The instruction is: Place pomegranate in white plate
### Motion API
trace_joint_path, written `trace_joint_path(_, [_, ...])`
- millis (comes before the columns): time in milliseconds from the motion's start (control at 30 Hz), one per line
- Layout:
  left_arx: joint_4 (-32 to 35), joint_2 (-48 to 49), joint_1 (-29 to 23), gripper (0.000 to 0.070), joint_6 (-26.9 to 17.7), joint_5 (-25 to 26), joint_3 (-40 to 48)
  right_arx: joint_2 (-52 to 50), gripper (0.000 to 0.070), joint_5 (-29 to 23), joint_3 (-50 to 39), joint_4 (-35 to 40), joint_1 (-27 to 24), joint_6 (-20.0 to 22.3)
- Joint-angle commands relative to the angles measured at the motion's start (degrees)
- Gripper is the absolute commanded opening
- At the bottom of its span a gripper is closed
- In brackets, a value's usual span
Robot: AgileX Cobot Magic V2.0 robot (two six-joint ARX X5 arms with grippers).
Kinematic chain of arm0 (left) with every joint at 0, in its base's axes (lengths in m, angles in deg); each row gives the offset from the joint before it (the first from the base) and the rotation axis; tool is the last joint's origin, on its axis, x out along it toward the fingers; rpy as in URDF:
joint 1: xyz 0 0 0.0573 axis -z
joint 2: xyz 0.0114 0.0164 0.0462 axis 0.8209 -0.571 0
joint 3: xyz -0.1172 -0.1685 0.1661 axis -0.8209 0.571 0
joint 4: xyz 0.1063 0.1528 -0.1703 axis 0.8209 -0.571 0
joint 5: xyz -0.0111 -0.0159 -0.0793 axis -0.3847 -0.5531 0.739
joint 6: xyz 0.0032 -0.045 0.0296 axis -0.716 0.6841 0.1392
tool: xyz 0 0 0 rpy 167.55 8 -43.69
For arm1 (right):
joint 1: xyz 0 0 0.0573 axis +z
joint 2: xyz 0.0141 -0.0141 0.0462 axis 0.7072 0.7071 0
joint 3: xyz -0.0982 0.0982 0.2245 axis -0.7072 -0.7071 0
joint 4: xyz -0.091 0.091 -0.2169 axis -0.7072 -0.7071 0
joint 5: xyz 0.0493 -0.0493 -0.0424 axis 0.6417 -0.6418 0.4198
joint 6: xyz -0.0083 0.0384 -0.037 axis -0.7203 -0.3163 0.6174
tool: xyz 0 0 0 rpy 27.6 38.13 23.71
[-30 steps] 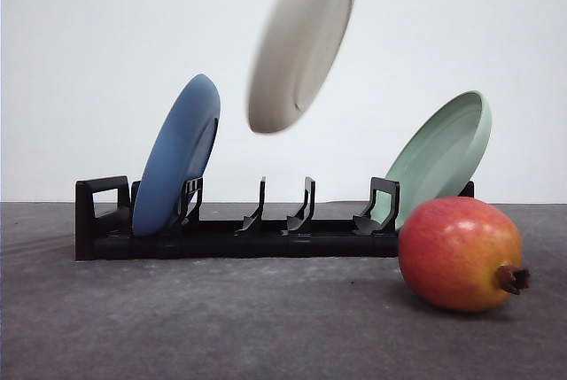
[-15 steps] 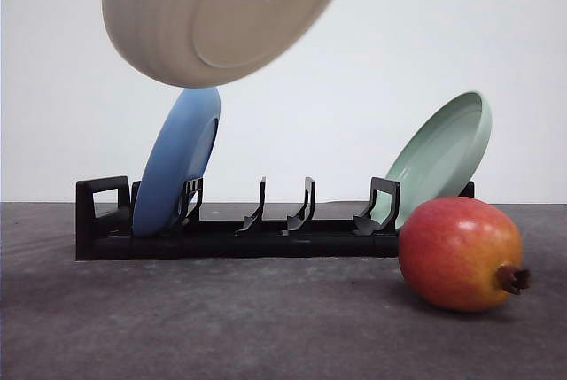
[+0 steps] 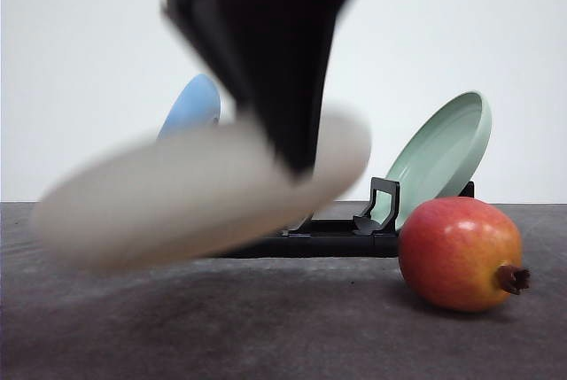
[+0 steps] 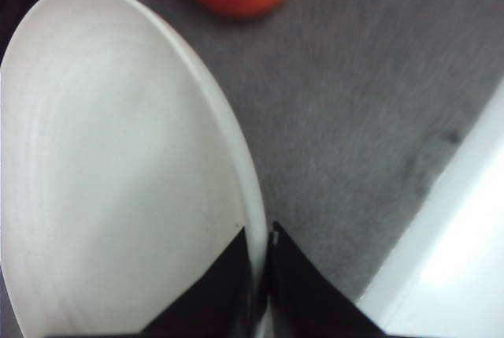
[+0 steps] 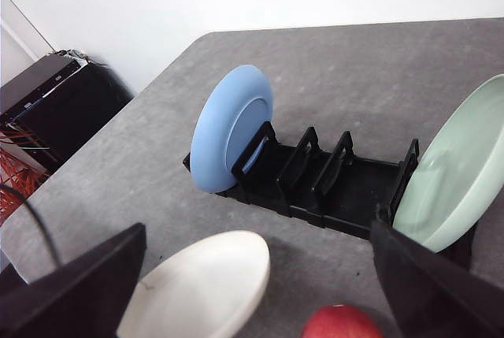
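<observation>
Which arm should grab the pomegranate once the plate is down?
Right, probably. The left pincer is shut on the round off-white matte plate's rim, above the table. The right pincer is open and empty, with the glossy red-orange pomegranate near it.

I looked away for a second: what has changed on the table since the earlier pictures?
The shallow off-white round plate, pinched at its rim by the left gripper, came down from high above the black plastic rack to near the grey tabletop, tipping flatter. The red-yellow pomegranate, blue plate and pale green plate stayed put.
</observation>
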Motion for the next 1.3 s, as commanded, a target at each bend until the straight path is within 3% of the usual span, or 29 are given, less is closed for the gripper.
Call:
trace_joint_path(0, [0.2, -2.8, 1.0, 0.0001, 1.0, -0.6, -0.1, 0.2, 0.0580, 0.2, 1.1, 0.1, 0.0, -0.4])
trace_joint_path(200, [1.6, -9.5, 2.1, 0.0000, 1.2, -0.6, -0.1, 0.2, 0.0580, 0.2, 1.1, 0.1, 0.0, -0.4])
trace_joint_path(533, [4.1, -14.2, 2.5, 0.0020, 6.6, -0.6, -0.1, 0.2, 0.0580, 0.2, 1.1, 0.0, 0.0, -0.2])
trace_joint_path(633, [4.8, -13.5, 2.5, 0.0154, 8.5, -0.6, -0.1, 0.2, 0.0580, 0.2, 1.1, -0.1, 0.0, -0.2])
trace_joint_path(867, [4.2, -10.7, 2.5, 0.0598, 11.8, -0.6, -0.1, 0.2, 0.0581, 0.2, 1.1, -0.2, 0.0, -0.2])
trace_joint_path(900, [4.0, -10.0, 2.5, 0.0629, 12.1, -0.6, -0.1, 0.2, 0.0581, 0.2, 1.1, -0.2, 0.1, -0.2])
trace_joint_path(1267, [-3.1, 6.7, 2.6, 0.0635, 12.8, -0.6, -0.1, 3.4, 0.0581, 0.1, 1.1, -3.4, 9.0, 2.8])
